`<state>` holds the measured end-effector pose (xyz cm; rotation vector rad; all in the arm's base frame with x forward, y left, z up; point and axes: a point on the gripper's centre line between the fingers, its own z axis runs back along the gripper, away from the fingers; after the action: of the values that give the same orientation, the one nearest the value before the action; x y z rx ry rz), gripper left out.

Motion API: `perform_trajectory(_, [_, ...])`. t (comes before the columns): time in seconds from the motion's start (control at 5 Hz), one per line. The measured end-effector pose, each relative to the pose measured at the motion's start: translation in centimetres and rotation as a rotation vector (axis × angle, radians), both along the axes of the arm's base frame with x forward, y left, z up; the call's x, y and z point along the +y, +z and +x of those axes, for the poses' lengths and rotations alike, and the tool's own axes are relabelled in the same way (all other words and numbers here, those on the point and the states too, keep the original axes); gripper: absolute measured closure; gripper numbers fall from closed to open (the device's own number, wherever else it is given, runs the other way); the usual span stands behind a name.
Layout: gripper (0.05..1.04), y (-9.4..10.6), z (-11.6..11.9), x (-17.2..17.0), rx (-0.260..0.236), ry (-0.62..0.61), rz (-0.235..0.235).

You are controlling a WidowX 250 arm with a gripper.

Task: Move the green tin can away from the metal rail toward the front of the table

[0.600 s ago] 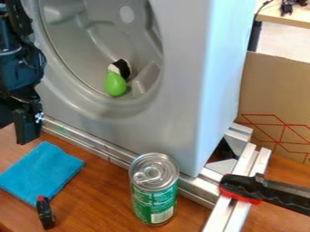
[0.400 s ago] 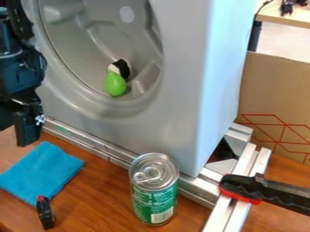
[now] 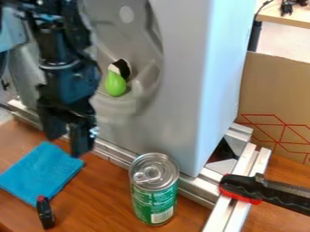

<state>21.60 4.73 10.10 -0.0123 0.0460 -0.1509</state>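
I think the work is just at its start. My claw (image 3: 68,147) has its two tips apart, and I see nothing pinched in it, so no thing is picked up yet. All the grabbing, lifting and putting down looks left to do. The blue cloth (image 3: 39,174) is nearest to me. It lies flat on the brown table (image 3: 100,199), and my tips hang by its far side, but I can't tell if they touch it. A little black thing with a red tip (image 3: 45,214) is at its near end. The big gray shell (image 3: 178,90) has a round hollow, and low inside it sits a green toy (image 3: 115,84) with a white top. The green can (image 3: 153,195) stands upright, well apart from my claw. Its lid looks shut, with the ring on top, so I can't tell what is in it.
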Motion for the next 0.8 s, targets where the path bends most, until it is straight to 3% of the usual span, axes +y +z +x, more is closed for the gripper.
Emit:
perform_trajectory(0.2, [0.083, -2.0, 1.0, -2.5, 0.04, -0.028, -0.033])
perform_trajectory(0.4, [0.083, -2.0, 2.9, -3.3, -0.042, 0.002, -0.039])
perform_trajectory(0.6, [0.083, -2.5, 3.8, -4.8, -0.055, 0.003, -0.04])
perform_trajectory(0.8, [0.083, -2.6, 4.6, -5.8, -0.107, 0.007, -0.047])
